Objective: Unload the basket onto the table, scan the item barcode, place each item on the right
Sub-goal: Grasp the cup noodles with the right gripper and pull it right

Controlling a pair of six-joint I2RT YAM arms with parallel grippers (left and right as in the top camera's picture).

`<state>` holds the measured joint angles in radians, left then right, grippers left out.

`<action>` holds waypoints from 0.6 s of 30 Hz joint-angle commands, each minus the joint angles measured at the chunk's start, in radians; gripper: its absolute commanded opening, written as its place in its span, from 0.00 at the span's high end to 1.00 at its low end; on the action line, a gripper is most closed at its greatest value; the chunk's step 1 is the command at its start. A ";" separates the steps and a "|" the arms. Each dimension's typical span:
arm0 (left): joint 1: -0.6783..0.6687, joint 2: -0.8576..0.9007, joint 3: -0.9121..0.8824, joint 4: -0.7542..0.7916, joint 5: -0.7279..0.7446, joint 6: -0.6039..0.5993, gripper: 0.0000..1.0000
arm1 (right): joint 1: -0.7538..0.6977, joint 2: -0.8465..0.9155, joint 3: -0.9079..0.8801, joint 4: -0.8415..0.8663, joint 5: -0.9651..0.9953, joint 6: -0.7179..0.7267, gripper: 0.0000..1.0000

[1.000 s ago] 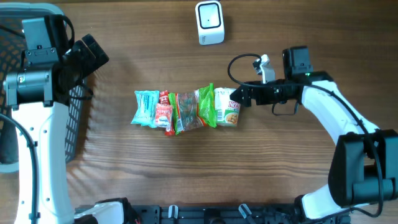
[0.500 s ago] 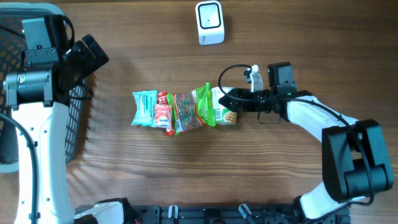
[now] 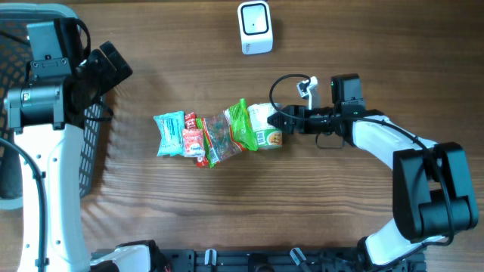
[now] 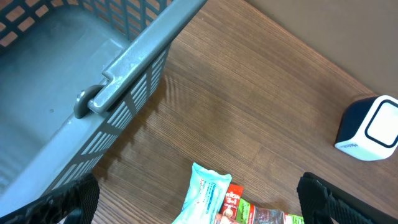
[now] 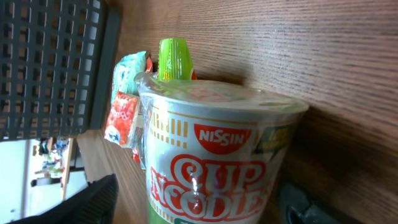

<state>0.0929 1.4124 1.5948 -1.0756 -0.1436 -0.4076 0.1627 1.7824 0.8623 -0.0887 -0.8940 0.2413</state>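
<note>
A Nissin cup noodles cup (image 3: pixel 263 125) lies on its side at the right end of a row of snack packets (image 3: pixel 204 136). My right gripper (image 3: pixel 283 122) reaches in from the right with its jaws on either side of the cup. In the right wrist view the cup (image 5: pixel 217 149) fills the space between the fingers (image 5: pixel 93 199), and a narrow gap shows on the left side. The white scanner (image 3: pixel 255 27) stands at the back centre, also in the left wrist view (image 4: pixel 372 127). My left gripper (image 3: pixel 106 66) hangs open beside the basket, holding nothing.
A grey slatted basket (image 3: pixel 13 83) sits at the far left, its rim (image 4: pixel 127 71) under my left wrist. A teal packet (image 4: pixel 205 196) is the leftmost of the row. Bare wooden table lies between the row and the scanner.
My right gripper has pushed left around the cup and narrowed its jaws a little. The cup and the row of packets have shifted left and turned slightly. The left arm has not moved.
</note>
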 commanded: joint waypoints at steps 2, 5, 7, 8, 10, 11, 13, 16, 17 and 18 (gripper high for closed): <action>0.006 -0.008 0.009 0.002 0.002 0.011 0.00 | 0.063 -0.006 -0.006 0.023 0.199 -0.032 0.00; 0.006 -0.008 0.009 0.002 0.002 0.011 0.00 | 0.152 -0.006 -0.006 0.089 0.278 -0.030 0.00; 0.006 -0.008 0.009 0.002 0.001 0.011 0.00 | 0.172 -0.006 -0.006 0.096 0.417 0.050 0.00; 0.006 -0.008 0.009 0.002 0.002 0.011 0.00 | 0.171 -0.006 -0.006 0.096 0.415 0.048 0.01; 0.006 -0.008 0.009 0.002 0.002 0.011 0.00 | 0.171 -0.006 -0.006 0.095 0.387 0.047 0.05; 0.006 -0.008 0.009 0.002 0.002 0.011 0.00 | 0.171 -0.006 -0.006 0.095 0.365 0.047 0.09; 0.006 -0.008 0.009 0.002 0.002 0.011 0.00 | 0.170 -0.006 -0.006 0.100 0.313 0.046 0.18; 0.006 -0.008 0.009 0.002 0.002 0.011 0.00 | 0.162 -0.006 -0.006 0.114 0.250 0.039 0.28; 0.006 -0.008 0.009 0.002 0.002 0.011 0.00 | 0.150 -0.008 -0.006 0.115 0.206 0.039 0.29; 0.006 -0.008 0.009 0.002 0.002 0.011 0.00 | 0.137 -0.014 -0.006 0.118 0.164 0.039 0.31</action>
<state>0.0929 1.4124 1.5948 -1.0756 -0.1436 -0.4076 0.3237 1.7824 0.8589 0.0166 -0.6067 0.2871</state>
